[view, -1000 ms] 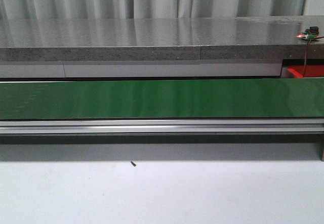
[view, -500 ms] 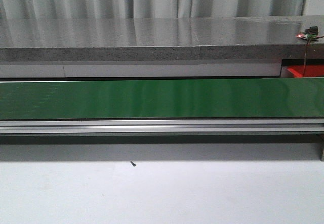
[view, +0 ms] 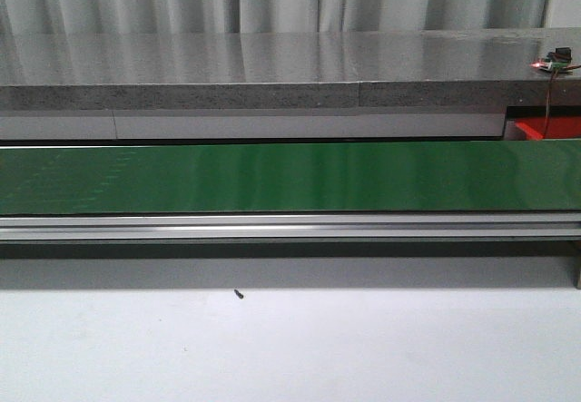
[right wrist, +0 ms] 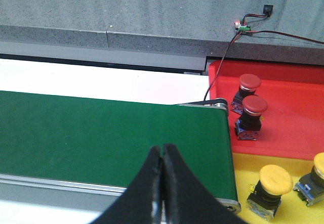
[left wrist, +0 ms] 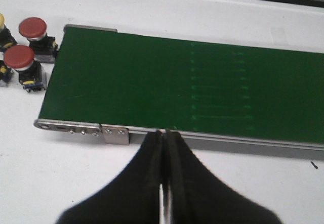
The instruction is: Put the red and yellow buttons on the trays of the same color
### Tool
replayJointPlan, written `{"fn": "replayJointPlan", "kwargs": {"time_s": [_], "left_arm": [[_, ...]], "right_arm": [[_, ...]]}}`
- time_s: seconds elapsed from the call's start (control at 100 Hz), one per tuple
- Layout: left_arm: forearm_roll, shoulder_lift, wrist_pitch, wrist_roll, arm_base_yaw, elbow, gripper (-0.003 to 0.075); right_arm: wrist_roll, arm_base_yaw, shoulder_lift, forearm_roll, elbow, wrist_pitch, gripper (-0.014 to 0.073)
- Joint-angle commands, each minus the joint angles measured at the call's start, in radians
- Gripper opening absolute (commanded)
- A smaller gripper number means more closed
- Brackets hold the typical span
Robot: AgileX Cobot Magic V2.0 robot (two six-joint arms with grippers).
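Here the bright red plastic tray with a raised rim [right wrist: 288, 107] sits just past the end of the long green conveyor belt [right wrist: 101, 133] and holds two red mushroom-head push buttons [right wrist: 249, 93], standing upright and close together. Beside it, a yellow plastic tray [right wrist: 283, 183] carries two yellow-capped buttons [right wrist: 271, 188]. Two more red-capped buttons [left wrist: 31, 37] stand on the white table at the belt's other end. The black left gripper [left wrist: 163, 148] and black right gripper [right wrist: 162, 163] hover over the belt's edge, fingers pressed together, holding nothing.
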State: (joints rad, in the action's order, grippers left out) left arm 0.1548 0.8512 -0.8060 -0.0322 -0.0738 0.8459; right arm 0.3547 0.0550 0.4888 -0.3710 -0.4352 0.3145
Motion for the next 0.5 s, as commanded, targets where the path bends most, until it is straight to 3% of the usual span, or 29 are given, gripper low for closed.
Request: {"fn": "replayJointPlan", "kwargs": {"time_s": [0.0,0.15,0.22,0.34,0.45,0.49], "left_arm": [[-0.002,0.083,0.078,0.017,-0.032,0.075,-0.0019],[-0.002,0.229,0.086,0.015,-0.142,0.148,-0.0011],[-0.002,0.294,0.094,0.006,-0.196,0.177,0.0041],[0.001,0.402,0.073,-0.012,-0.271,0.231,0.0251],[0.006,0.501,0.056,-0.012,-0.311,0.288,0.0517],[0.006,0.525,0.054,-0.012,-0.317,0.304,0.0558]], "right_arm": [[0.01,-0.001,-0.001,-0.013,-0.027,-0.058,-0.0116],[0.01,-0.001,-0.001,-0.013,-0.027,-0.059,-0.0116],[0.01,-0.001,-0.001,-0.013,-0.027,-0.059,-0.0116],[0.01,-0.001,-0.001,-0.013,-0.027,-0.059,-0.0116],[0.01,-0.001,-0.001,-0.013,-0.027,-0.058,-0.0116],[0.01,-0.001,-0.001,-0.013,-0.027,-0.058,-0.0116]]}}
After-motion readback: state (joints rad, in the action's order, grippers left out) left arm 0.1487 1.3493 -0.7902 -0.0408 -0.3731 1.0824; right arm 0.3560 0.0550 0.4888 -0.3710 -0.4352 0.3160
